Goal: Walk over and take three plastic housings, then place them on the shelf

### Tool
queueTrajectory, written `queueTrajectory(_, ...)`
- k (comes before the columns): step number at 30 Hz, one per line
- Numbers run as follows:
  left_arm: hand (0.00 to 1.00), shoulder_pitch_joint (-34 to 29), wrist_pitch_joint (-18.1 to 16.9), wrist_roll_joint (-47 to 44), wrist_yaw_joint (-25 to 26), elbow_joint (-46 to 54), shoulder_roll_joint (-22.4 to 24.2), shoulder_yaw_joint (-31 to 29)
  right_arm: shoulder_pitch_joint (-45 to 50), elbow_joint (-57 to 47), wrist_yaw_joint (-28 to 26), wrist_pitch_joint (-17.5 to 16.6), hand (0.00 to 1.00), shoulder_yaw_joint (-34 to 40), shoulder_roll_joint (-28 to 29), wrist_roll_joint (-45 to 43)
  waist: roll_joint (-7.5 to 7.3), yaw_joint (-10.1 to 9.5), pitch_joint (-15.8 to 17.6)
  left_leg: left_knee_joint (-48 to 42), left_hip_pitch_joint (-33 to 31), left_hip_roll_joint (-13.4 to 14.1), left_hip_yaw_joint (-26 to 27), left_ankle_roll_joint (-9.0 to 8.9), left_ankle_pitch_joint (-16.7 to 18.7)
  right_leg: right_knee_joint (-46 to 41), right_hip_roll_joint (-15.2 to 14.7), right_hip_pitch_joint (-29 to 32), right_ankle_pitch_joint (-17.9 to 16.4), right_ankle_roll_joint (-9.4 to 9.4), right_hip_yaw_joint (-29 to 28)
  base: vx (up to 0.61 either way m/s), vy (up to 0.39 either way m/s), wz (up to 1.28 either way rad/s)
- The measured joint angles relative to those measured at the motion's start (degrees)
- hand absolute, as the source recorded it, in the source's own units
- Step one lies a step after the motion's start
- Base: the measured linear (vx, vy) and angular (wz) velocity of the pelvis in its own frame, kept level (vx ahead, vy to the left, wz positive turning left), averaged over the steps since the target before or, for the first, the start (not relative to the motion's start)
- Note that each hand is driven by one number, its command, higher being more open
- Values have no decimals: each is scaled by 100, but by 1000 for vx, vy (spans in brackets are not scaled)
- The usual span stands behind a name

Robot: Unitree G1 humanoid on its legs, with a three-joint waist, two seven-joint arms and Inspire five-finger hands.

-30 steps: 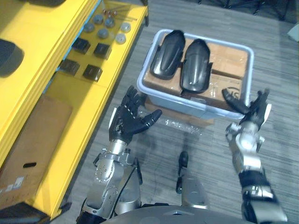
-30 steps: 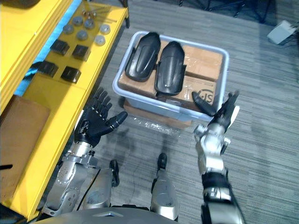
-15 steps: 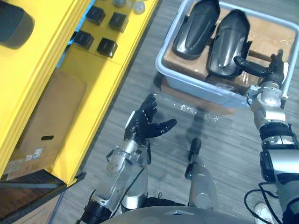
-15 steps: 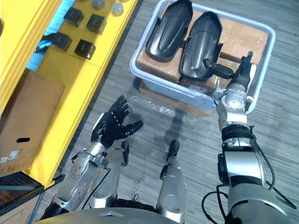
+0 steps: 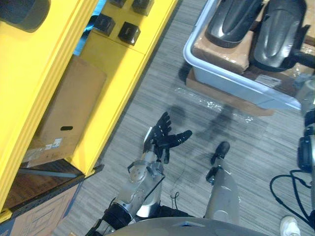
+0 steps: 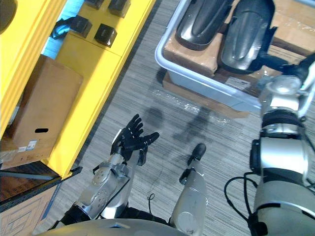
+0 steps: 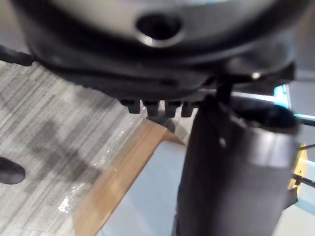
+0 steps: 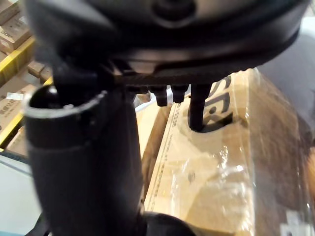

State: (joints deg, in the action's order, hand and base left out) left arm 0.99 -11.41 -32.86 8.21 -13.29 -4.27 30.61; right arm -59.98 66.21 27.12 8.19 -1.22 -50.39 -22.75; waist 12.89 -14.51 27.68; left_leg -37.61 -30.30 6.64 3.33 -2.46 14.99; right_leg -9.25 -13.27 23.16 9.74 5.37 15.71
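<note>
- Landmark: the pale blue bin point(image 6: 211, 86), standing on brown cardboard with wrapped cardboard boxes point(image 6: 179, 51) inside it.
- Two black housings lie on top of those boxes, side by side: the left housing point(image 6: 202, 22) and the right housing point(image 6: 246, 37). Each has its long axis running from the bin's near wall toward its far wall.
- Right hand point(image 6: 283, 64) is at the bin's near right corner, above the rim, fingers loose and holding nothing. Its thumb points across at the near end of the right housing, just beside it; whether they touch cannot be told.
- Left hand point(image 6: 132, 142) hangs over the floor well short of the bin's near wall, fingers spread, empty.
- Judgement: the right hand is by far the nearer, and a grasp would likely come across the right housing's narrow width at its near end.
- Edges: the right hand's fingers are already past the bin's rim. The yellow shelf point(image 6: 88, 69) runs off the bin's left side, with bare floor between them for turning.
</note>
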Motion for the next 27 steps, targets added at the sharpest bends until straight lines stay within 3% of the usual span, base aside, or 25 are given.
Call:
queueTrajectory(3, 100, 71, -29, -79, 25, -13, 5, 27, 14, 51, -4, 250, 0, -1, -209, 11, 78, -33, -55, -13, -37, -19, 6, 5, -5, -118, -64, 91, -43, 34, 11, 2, 38, 0)
queueTrajectory(7, 100, 135, -217, -101, 32, -16, 3, 32, 54, 71, -210, 862, 0, -30, -512, 599, 191, -69, -136, 85, -23, -21, -56, -1, -14, -180, -72, 88, -127, 33, 144, -16, 6, 6)
queueTrajectory(13, 100, 82, -229, -98, 29, -20, 16, 72, 63, 225, -523, 1292, 0, -85, -604, 1076, 241, -29, -172, 188, 106, -3, -130, -59, -81, -352, -65, 69, -231, 0, 217, 2, -1, 2)
queueTrajectory(18, 100, 24, -229, -98, 19, -9, -2, 66, 72, 330, -788, 1208, 0, -59, -521, 1396, 269, 56, -193, 222, 213, 4, -197, -70, -85, -446, -67, -25, -339, -25, 277, 3, 20, 6)
queueTrajectory(23, 100, -203, -246, -100, -50, 88, -29, -71, 299, 417, -943, 600, 0, -277, -381, 1805, 268, 98, -193, 299, 378, 10, -212, -73, -83, -416, -54, -179, -377, -71, 312, -11, 28, 3)
queueTrajectory(24, 100, -354, -245, -100, -89, 176, -36, -174, 327, 414, -974, 449, 0, -398, -285, 1806, 266, 189, -192, 321, 435, 11, -231, -73, -83, -359, -45, -269, -372, -69, 357, -1, 41, 4)
queueTrajectory(27, 100, -520, -243, -100, -142, 368, -86, -268, 518, 320, -926, 255, 0, -405, -141, 1814, 260, 249, -188, 405, 595, 11, -224, -73, -85, -296, -39, -423, -370, -65, 373, 3, 12, 2)
